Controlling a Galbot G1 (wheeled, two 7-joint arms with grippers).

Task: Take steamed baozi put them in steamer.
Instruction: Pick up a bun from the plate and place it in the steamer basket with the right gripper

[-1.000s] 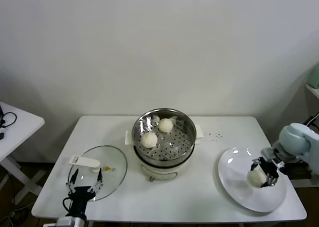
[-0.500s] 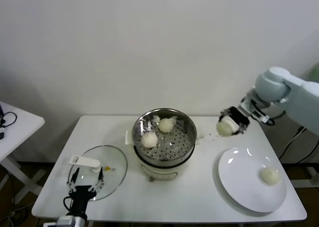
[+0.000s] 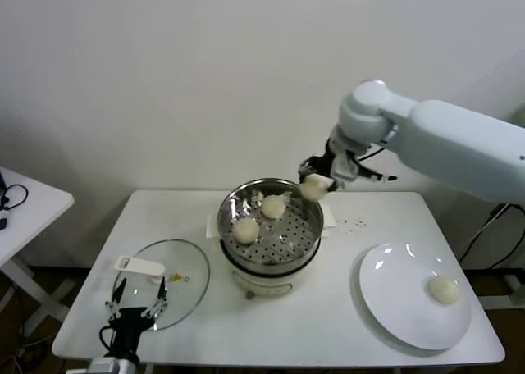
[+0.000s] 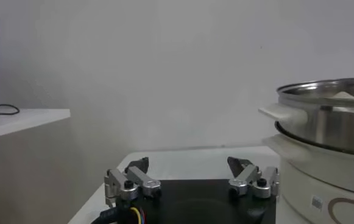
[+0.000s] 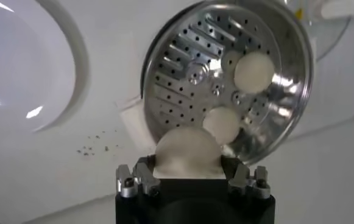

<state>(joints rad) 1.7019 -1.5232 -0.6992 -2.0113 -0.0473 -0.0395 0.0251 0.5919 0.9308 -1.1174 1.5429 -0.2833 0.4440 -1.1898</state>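
Steamer (image 3: 271,263): round steel pot with a perforated tray, on a cream-white base, at the middle of the white table (image 3: 328,325). Holds two buns: one (image 3: 246,230) toward the robot's left, one (image 3: 273,206) nearer the far rim. Both sit on the tray, apart from each other.

Plate (image 3: 394,300): large, white, round, on the table to the robot's right of the steamer. Holds one bun (image 3: 444,289) near its right edge.

Glass lid (image 3: 184,284): flat, with a white handle, lying on the table to the left of the steamer.

Right gripper (image 3: 317,183): raised over the far right rim of the steamer, jaws clamped on a fourth bun (image 3: 312,187). In the right wrist view this bun (image 5: 187,151) sits between the two fingers, filling the gap, with the tray directly below.

Buns, appearance: small, round, cream-white, smooth and soft-looking.

Left gripper (image 3: 135,312): low at the near left table edge, just over the lid's near rim, jaws spread apart, holding nothing.
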